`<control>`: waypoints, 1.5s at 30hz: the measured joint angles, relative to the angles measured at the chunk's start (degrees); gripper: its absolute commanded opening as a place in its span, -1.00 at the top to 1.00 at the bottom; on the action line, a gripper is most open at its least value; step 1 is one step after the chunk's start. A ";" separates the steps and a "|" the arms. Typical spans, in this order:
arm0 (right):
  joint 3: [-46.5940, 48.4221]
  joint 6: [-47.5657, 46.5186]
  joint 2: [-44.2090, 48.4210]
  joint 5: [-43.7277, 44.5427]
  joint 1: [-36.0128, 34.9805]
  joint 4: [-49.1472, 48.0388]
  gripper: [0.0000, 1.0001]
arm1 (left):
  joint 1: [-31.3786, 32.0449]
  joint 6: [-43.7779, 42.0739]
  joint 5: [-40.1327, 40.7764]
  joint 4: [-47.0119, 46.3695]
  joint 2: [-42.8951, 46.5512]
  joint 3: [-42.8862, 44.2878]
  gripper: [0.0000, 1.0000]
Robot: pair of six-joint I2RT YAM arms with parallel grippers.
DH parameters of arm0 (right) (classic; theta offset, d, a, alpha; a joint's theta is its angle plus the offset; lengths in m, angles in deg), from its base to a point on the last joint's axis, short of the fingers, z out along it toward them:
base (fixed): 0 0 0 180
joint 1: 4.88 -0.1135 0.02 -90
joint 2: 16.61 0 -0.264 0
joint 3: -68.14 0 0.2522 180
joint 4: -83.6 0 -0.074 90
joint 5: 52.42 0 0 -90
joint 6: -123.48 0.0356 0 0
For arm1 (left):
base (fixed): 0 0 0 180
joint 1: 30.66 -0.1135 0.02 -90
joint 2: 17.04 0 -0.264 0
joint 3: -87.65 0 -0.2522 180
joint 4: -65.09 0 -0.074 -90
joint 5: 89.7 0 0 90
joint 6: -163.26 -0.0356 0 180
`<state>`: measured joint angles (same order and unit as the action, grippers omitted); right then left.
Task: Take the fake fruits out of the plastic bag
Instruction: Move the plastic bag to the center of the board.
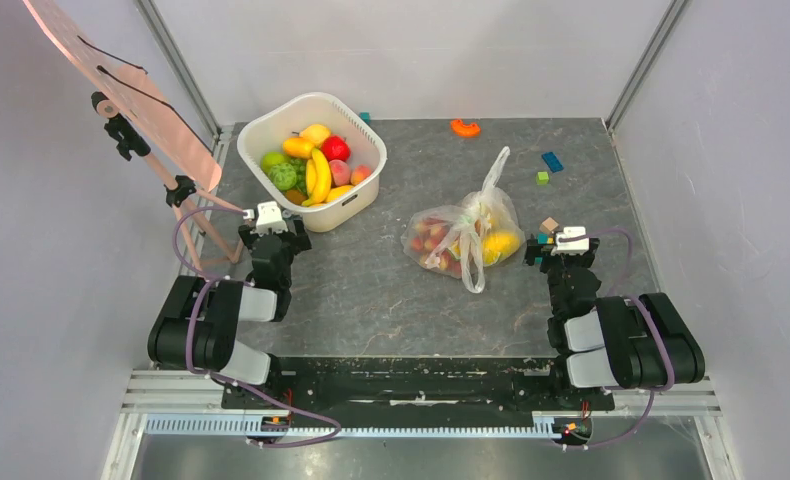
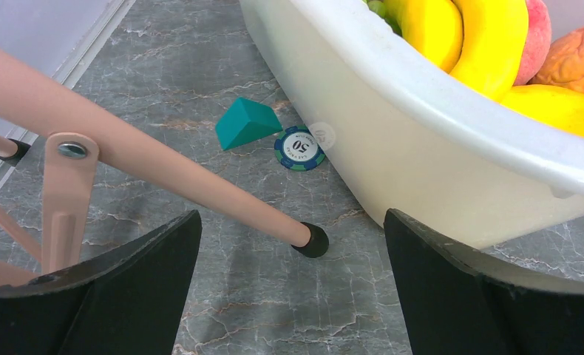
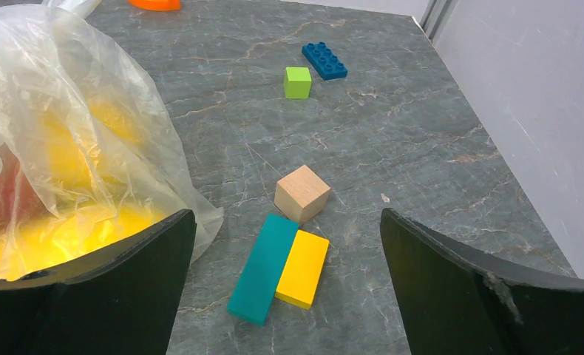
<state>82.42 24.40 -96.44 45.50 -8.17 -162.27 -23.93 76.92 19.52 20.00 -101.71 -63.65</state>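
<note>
The clear plastic bag (image 1: 466, 235) lies on the table right of centre, one handle loop pointing up and back. Fake fruits (image 1: 439, 240) show through it, red and pink on the left, a round yellow fruit (image 1: 501, 243) on the right. In the right wrist view the bag (image 3: 75, 126) fills the left side with yellow fruit (image 3: 60, 237) inside. My right gripper (image 1: 549, 248) is open and empty just right of the bag (image 3: 285, 281). My left gripper (image 1: 273, 228) is open and empty near the white tub's front left corner (image 2: 293, 288).
The white tub (image 1: 366, 200) holds bananas, green fruits and other fruit at back left. A pink stand leg (image 2: 200, 185), a teal wedge (image 2: 246, 122) and a poker chip (image 2: 299, 148) lie by the left gripper. Teal (image 3: 265, 268), yellow (image 3: 302, 268) and wooden (image 3: 301, 192) blocks sit on the table below the right fingers.
</note>
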 measured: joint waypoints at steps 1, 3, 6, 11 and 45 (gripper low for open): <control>0.00 0.00 0.00 0.00 0.00 0.00 -0.96 | 0.00 0.00 0.02 0.00 0.00 0.00 -0.99; 0.00 0.00 0.00 0.00 0.02 0.00 -0.96 | 0.00 0.00 0.00 0.00 0.00 0.00 -0.99; 0.00 0.00 0.00 0.00 0.02 0.00 -0.96 | 0.00 0.00 0.02 0.00 0.00 0.00 -0.99; 0.00 0.00 0.00 0.00 0.00 0.00 -0.96 | 0.00 0.00 0.02 0.00 0.00 0.00 -0.99; 0.00 5.95 21.46 9.99 0.00 21.42 -0.96 | 12.31 6.12 12.94 39.47 26.32 9.46 -0.99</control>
<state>82.42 30.34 -74.98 55.49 -8.17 -140.85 -11.63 83.04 32.46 59.47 -75.39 -54.18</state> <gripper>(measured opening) 0.982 0.994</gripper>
